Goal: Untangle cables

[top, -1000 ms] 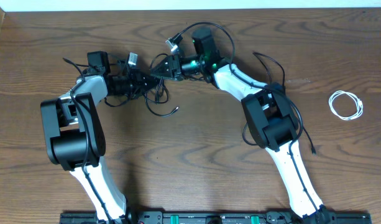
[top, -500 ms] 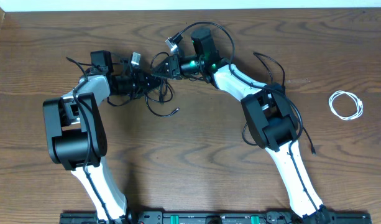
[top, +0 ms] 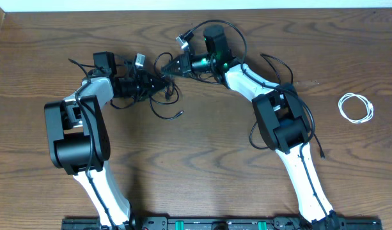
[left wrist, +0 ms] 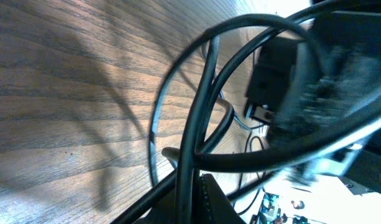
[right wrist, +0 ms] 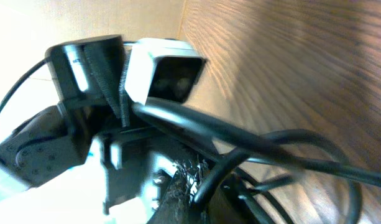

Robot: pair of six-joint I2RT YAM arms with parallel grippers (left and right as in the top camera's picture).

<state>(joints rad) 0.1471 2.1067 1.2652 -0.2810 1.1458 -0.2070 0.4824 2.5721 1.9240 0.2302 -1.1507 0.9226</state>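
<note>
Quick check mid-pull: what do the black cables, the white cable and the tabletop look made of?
Black cables: likely rubbery plastic jacket, slightly glossy in the left wrist view; silver tips look metal. White cable: probably smooth plastic jacket, coils loosely. Tabletop: brown wood grain, matte; possibly laminate.

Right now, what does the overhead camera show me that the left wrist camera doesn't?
Only the overhead view shows the left arm and right arm whole, the white cable coiled alone at the right of the table, and the whole black cable tangle between the arms. Only the left wrist view shows the black loops close up, crossing one another above the wood grain. Both show black cables and the wooden tabletop.
</note>
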